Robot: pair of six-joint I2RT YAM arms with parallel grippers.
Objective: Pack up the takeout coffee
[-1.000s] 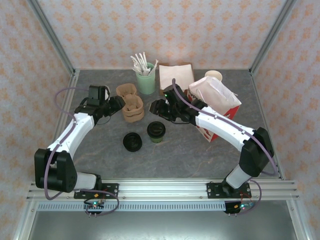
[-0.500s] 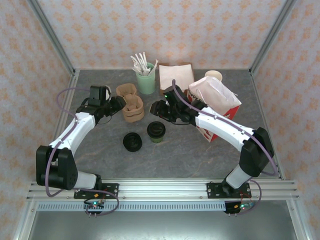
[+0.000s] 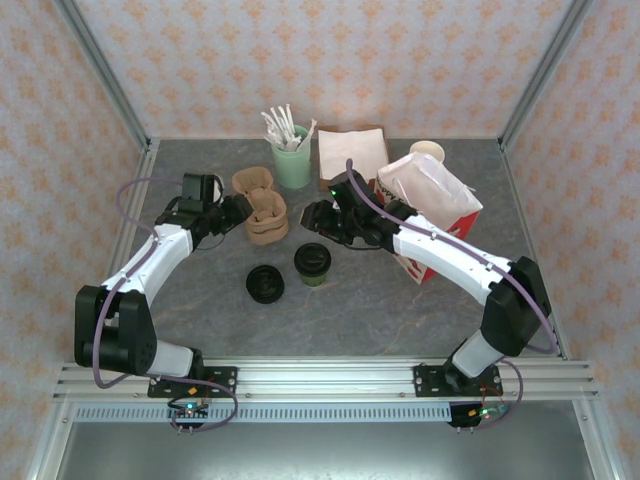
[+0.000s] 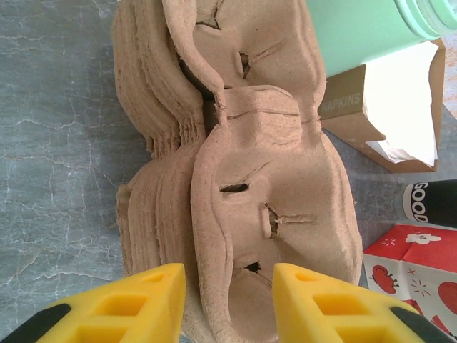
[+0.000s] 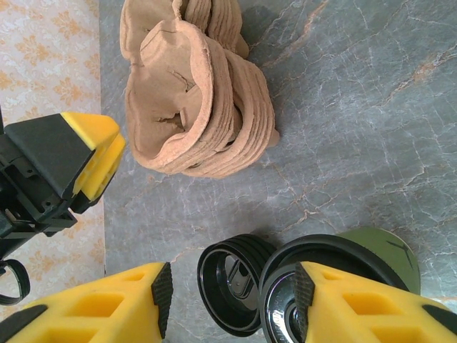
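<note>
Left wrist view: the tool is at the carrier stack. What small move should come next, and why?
Probably close the left tool on the top carrier. Its near end lies between the open yellow fingers, which do not look clamped on it yet, and the lidded coffee cup stands unpacked nearby, so a carrier likely has to come off the stack first.

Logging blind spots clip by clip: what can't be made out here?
Left wrist: whether the left jaws pinch the carriers; the bottom edge cuts off their rear parts.
Right wrist: how the lid sits on the coffee; a right finger and the bottom edge cover it.
Top: cup stack; the bag hides most of it.
Left wrist: dark lettered object; the right edge cuts it off.
</note>
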